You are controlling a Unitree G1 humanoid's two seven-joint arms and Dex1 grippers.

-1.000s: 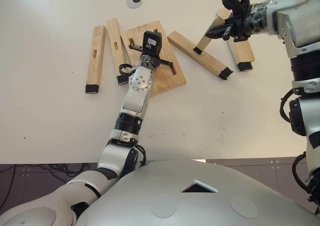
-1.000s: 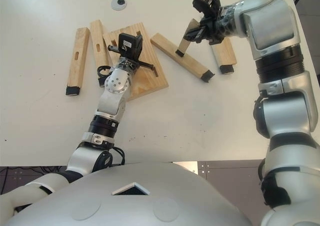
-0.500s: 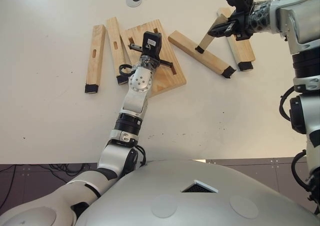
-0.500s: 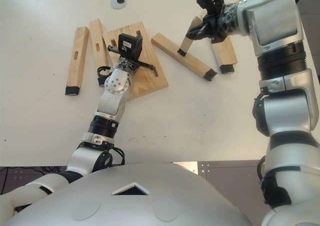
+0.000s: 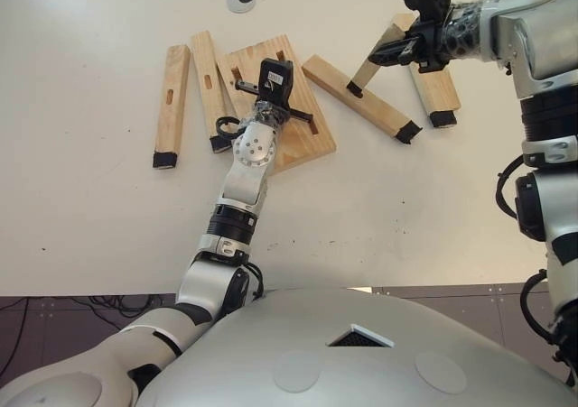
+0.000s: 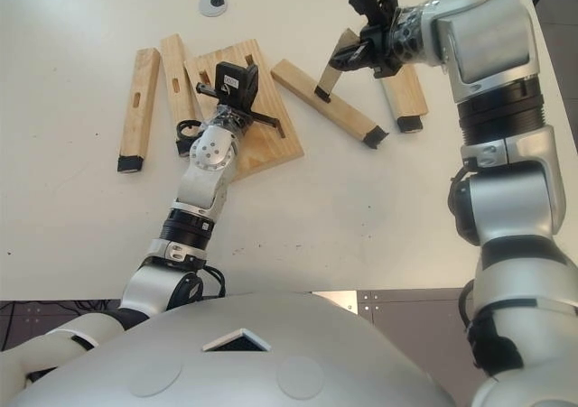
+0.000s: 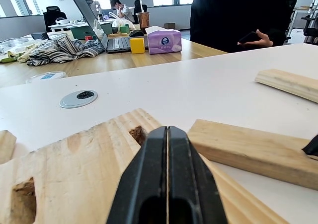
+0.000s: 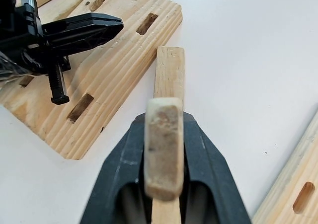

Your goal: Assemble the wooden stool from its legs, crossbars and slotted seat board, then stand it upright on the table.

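The slotted seat board lies flat on the white table. My left gripper rests on it with its fingers shut and nothing between them. My right gripper is shut on the upper end of a wooden crossbar, held tilted. The crossbar's dark lower end sits on the middle of a leg lying to the right of the board. In the right wrist view the held crossbar is seen end-on.
Two slotted legs lie to the left of the board, the nearer one touching it. Another leg lies at the far right under my right arm. A grey round grommet sits in the table beyond the board.
My right gripper has shifted slightly with the tilted crossbar in it, and the crossbar's lower end stays on the lying leg. The left arm has not moved.
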